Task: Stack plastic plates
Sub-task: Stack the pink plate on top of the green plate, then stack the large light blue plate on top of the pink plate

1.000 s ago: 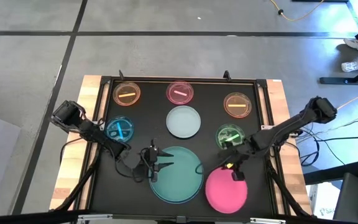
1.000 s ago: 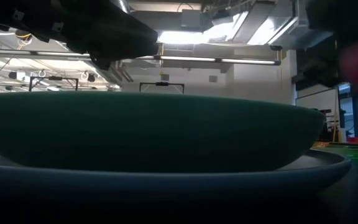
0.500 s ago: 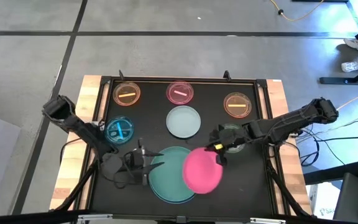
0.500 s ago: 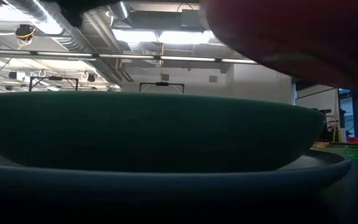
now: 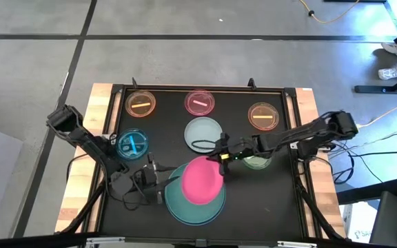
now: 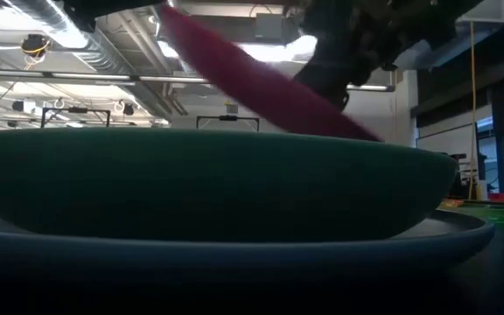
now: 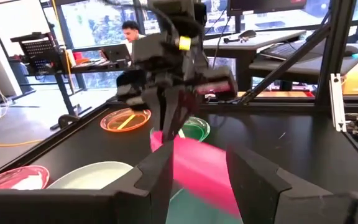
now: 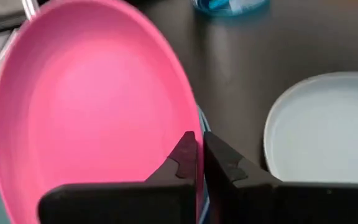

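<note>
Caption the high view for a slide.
Right gripper carries the tilted pink plate over the teal plate; left gripper waits open beside it.

We see a grey concrete floor [image 5: 185, 62] crossed by dark seams around the wood-edged table [image 5: 307, 110], bright ceiling lights [image 6: 261, 52] and ducting [image 6: 86, 39] overhead, and desks [image 7: 272, 46] by sunlit windows [image 7: 86, 18] where a person [image 7: 129, 31] sits.

Two dark jointed arms, black cables, yellow-green tag near right claw [image 5: 220, 156].
</note>
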Robot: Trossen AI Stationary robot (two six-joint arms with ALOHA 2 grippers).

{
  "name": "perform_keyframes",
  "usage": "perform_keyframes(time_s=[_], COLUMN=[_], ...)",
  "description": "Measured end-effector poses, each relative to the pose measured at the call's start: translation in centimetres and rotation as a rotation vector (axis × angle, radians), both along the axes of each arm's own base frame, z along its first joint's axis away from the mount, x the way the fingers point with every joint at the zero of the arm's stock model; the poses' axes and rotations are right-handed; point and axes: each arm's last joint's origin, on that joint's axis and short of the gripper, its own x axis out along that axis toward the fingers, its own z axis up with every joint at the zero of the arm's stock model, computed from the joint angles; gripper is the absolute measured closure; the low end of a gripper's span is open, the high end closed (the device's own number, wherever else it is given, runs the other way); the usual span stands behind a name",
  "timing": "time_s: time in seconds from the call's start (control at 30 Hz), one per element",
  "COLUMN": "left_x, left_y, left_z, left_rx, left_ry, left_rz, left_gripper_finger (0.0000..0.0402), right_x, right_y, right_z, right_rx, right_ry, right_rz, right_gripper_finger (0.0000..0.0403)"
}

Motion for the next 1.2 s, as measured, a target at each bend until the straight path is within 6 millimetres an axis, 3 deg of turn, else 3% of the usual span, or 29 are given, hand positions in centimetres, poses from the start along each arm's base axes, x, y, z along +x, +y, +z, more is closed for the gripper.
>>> perform_keyframes(time_s=[0.53, 0.83, 1.0, 1.2], left_x=[0.0, 0.0, 0.0, 0.0], left_y=[0.1, 0.1, 0.1, 0.1], left_z=[-0.2, -0.2, -0.3, -0.4], left_rx=[-0.013, -0.024, -0.025, -0.021], left_ry=[0.007, 0.006, 0.010, 0.018], left_rz=[0.003, 0.003, 0.004, 0.003], left_gripper_finger=[0.0260, 0.0260, 0.0260, 0.0260], right_x=[2.4, 3.2, 2.6, 0.1], right_y=[0.7, 1.0, 0.9, 0.1], right_z=[-4.9, -6.4, -5.6, -2.0], right_rx=[0.060, 0.085, 0.000, -0.241], right_ry=[0.034, 0.018, 0.035, 0.080], right_rz=[0.055, 0.093, 0.176, 0.174], right_gripper_finger=[0.0393, 0.0318, 0.0279, 0.0273])
